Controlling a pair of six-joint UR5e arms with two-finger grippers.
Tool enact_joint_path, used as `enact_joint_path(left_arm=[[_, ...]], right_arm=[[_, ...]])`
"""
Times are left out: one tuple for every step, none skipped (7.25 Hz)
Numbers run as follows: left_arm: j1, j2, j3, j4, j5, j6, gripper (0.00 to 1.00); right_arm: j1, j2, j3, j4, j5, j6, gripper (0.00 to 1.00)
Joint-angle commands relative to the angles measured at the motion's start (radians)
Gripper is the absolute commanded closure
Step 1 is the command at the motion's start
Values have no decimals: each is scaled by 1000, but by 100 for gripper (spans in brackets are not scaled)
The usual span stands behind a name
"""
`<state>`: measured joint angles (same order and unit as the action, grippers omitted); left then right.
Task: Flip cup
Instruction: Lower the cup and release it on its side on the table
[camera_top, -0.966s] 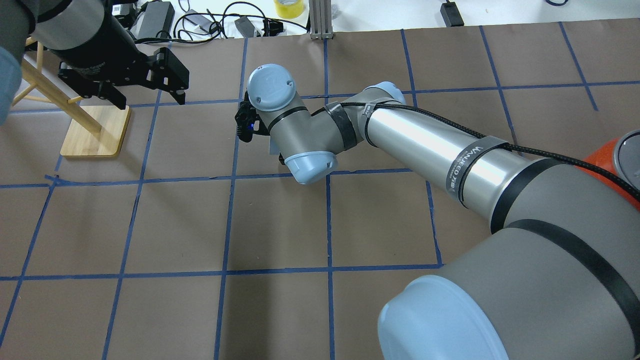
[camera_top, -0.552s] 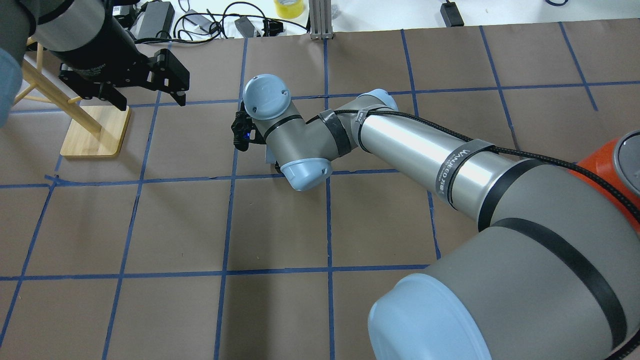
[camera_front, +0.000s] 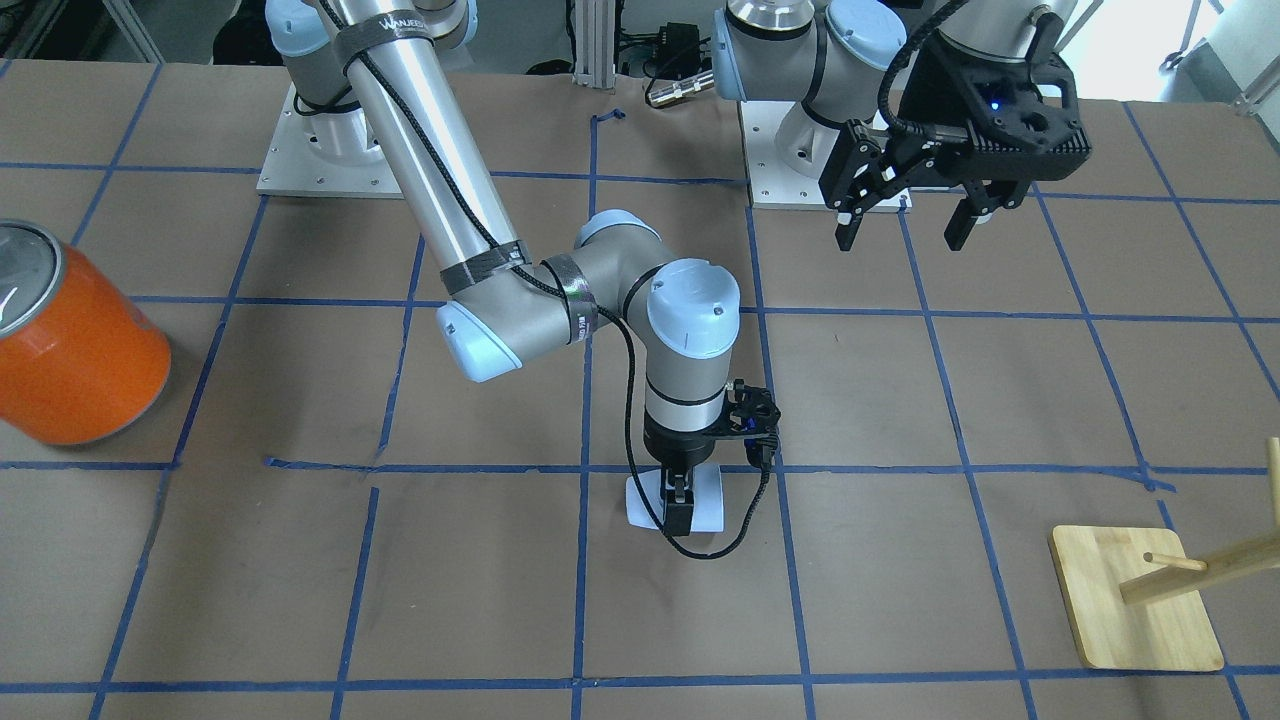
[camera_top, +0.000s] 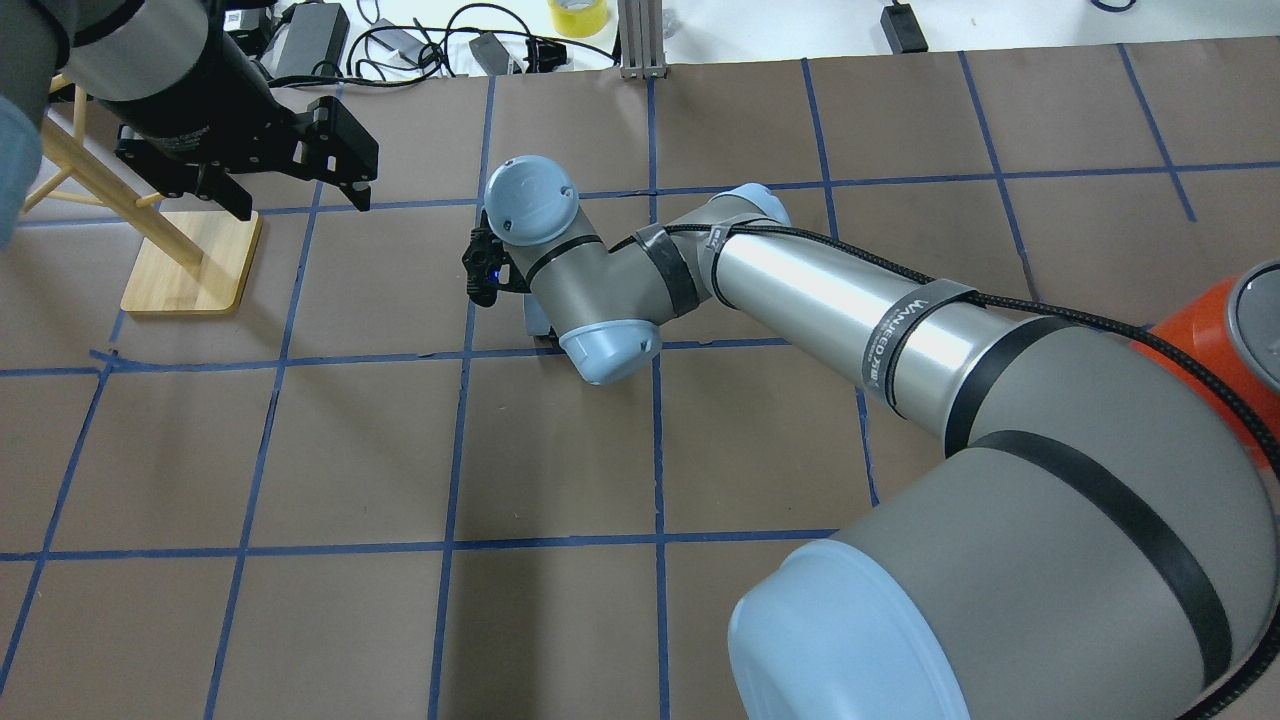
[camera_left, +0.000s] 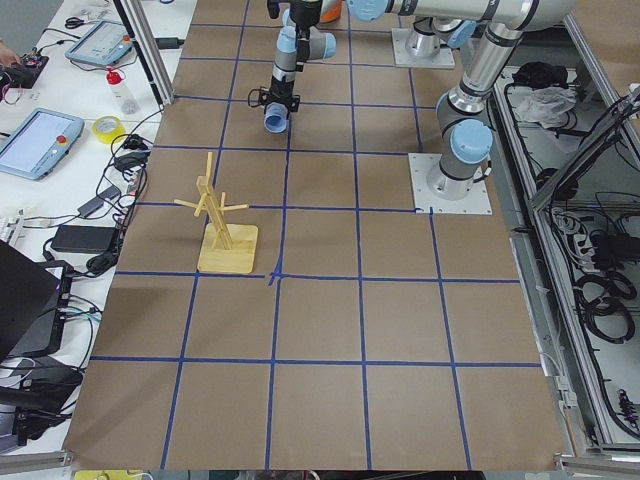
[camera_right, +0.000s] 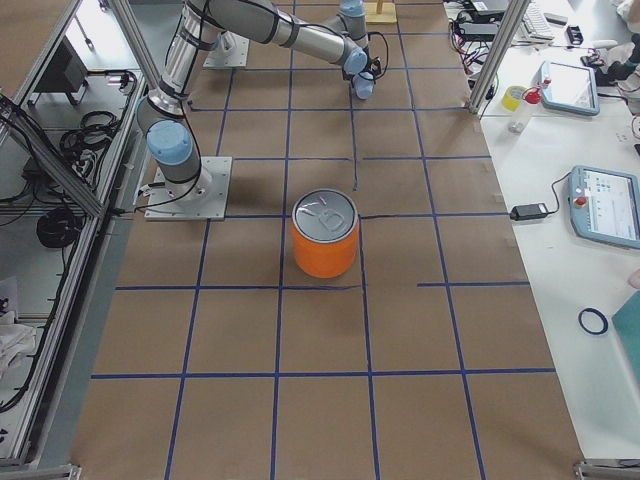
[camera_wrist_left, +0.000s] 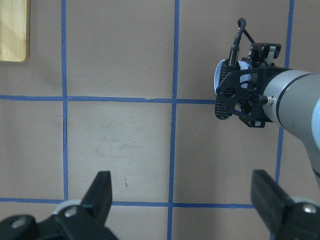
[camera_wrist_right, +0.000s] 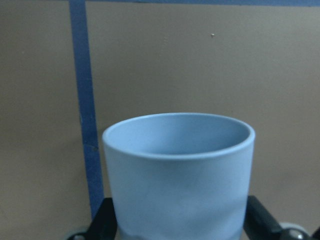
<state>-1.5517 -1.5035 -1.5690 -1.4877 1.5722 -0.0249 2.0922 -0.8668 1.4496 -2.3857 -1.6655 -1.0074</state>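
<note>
A table covered in brown paper and marked into squares by blue tape is shown. Near its middle, the cup, small and pale blue-white, is being let go by the right gripper, which points straight down from a bent silver-and-grey arm. In the right wrist view the cup fills the lower part of the frame. Its round rim and bluish inside are toward the top, and a black finger is at each side of its wall, but the claw is opening to let it go. The cup seems to lie on its side with its mouth toward the robot's left, though much of it is hidden by the wrist in the wider views. It is placed just beside a blue tape line, on the operators' side of it. The left gripper is held high above the table, well apart from the cup, with its two black fingers spread wide. A large orange can with a silver top stands far off on the robot's right. A wooden peg stand is seen on the robot's left.
</note>
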Motion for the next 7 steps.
enact_joint_path(left_arm=[[7,0,6,0,2,2,0],[7,-4,3,0,2,-1,0],[9,-1,4,0,2,0,0],[10,-6,4,0,2,0,0],[12,-14,6,0,0,2,0],[13,-42,6,16,-10,-3,0],[13,-81,0,64,-21,5,0]], right_arm=[[-21,-29,-11,5,1,15,0],[-44,-84,-5,8,3,65,1],[-102,-142,0,46,3,151,1],[-171,-200,-2,115,3,312,0],[-245,-263,0,223,4,437,0],[-353,-311,-2,302,16,614,0],[-476,-319,1,322,152,715,0]])
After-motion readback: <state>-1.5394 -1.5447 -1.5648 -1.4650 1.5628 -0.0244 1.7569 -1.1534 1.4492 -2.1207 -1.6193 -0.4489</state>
